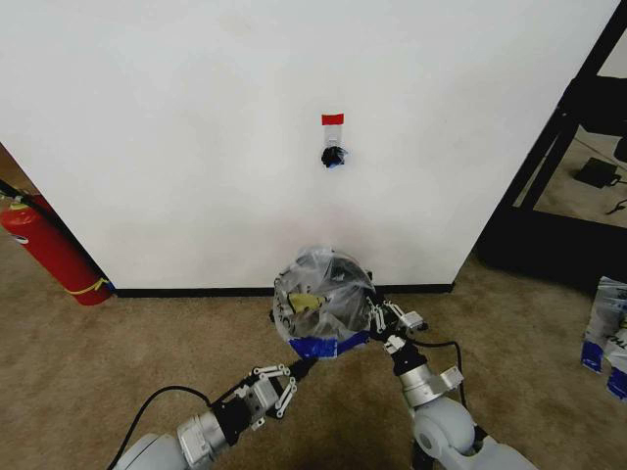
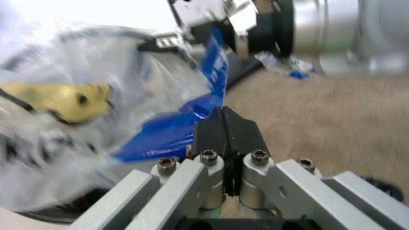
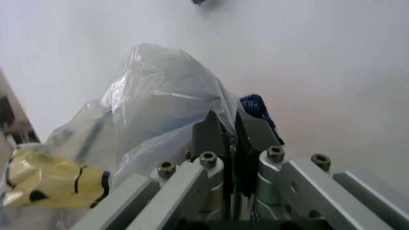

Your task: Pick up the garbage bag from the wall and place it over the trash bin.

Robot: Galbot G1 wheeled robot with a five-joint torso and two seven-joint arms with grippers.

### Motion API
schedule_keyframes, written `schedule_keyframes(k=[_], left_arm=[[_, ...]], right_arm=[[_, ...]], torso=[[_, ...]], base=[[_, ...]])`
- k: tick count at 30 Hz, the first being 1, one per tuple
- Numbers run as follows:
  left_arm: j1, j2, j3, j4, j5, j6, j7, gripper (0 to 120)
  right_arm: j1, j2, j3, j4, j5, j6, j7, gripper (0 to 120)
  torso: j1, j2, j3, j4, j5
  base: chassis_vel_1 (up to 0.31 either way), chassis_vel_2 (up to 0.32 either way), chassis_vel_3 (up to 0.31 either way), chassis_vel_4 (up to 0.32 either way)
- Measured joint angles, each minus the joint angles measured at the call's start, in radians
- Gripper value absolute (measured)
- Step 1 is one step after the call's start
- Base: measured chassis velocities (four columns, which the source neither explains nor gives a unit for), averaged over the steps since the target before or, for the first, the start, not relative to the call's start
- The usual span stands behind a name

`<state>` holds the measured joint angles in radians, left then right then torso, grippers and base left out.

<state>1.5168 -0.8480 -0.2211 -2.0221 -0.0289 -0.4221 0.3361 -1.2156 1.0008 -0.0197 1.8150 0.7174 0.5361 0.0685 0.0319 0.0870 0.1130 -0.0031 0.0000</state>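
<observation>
Head view: the bag [image 1: 323,299] is off the hook [image 1: 333,156] and sits draped over the bin [image 1: 345,266], which stands on the carpet at the foot of the wall [image 1: 196,117]. The left gripper [image 1: 299,366] pinches the bag's blue hem at the near edge; the right gripper [image 1: 378,315] holds the rim on the bin's right side. The placing step looks nearly finished; the next move calls for pulling the rim down evenly around the bin before letting go. A fire extinguisher [image 1: 49,250] stands far left by the wall, packages [image 1: 607,333] lie far right, both well apart; nothing blocks the work.

Left wrist view: the left gripper [image 2: 225,120] is clenched on the blue fold of the bag [image 2: 172,134].

Right wrist view: the right gripper [image 3: 230,125] is clamped on the bag [image 3: 160,105].
</observation>
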Motion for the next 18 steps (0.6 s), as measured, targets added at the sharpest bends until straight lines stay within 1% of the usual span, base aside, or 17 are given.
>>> schedule_keyframes(k=[2,3,4,9,10,14,16,18], left_arm=[[-0.011,-0.008,-0.004,0.024,0.055,-0.029,0.008,0],[-0.011,-0.008,-0.004,0.024,0.055,-0.029,0.008,0],[-0.016,-0.011,-0.007,0.035,0.079,-0.040,0.009,0],[-0.030,-0.016,-0.011,0.061,0.131,-0.062,0.009,0],[-0.043,-0.020,-0.015,0.082,0.172,-0.079,0.003,0],[-0.048,-0.020,-0.018,0.092,0.192,-0.088,-0.015,0],[-0.043,-0.016,-0.018,0.082,0.193,-0.088,-0.031,0],[-0.037,-0.012,-0.017,0.051,0.190,-0.080,-0.060,0]], right_arm=[[-0.001,-0.007,-0.002,0.036,0.074,-0.022,0.014,1],[-0.001,-0.007,-0.002,0.036,0.074,-0.022,0.014,1],[-0.003,-0.012,-0.002,0.052,0.109,-0.031,0.018,1],[-0.006,-0.024,0.001,0.090,0.181,-0.058,0.039,1],[-0.008,-0.029,0.003,0.099,0.202,-0.068,0.042,1],[-0.007,-0.035,0.007,0.092,0.196,-0.068,0.029,1],[-0.003,-0.037,0.010,0.076,0.176,-0.064,0.018,1],[0.008,-0.036,0.015,0.031,0.105,-0.038,-0.009,1]], torso=[[0.000,0.000,0.000,0.0000,0.0000],[0.000,0.000,0.000,0.0000,0.0000],[0.000,0.000,0.000,0.0000,-0.0001],[0.000,0.000,0.000,0.0000,0.0000],[0.000,0.000,0.000,0.0000,-0.0001],[0.000,0.000,0.000,-0.0001,0.0000],[0.000,0.000,0.000,0.0000,-0.0001],[0.000,0.000,0.000,0.0000,0.0000]], base=[[0.000,0.000,0.000,0.000],[0.000,0.000,0.000,0.000],[0.000,0.000,0.000,0.000],[0.000,0.000,0.000,0.000],[0.000,0.000,0.000,0.000],[0.000,0.000,0.000,0.000],[0.000,0.000,0.000,0.000],[0.000,0.000,0.000,0.000]])
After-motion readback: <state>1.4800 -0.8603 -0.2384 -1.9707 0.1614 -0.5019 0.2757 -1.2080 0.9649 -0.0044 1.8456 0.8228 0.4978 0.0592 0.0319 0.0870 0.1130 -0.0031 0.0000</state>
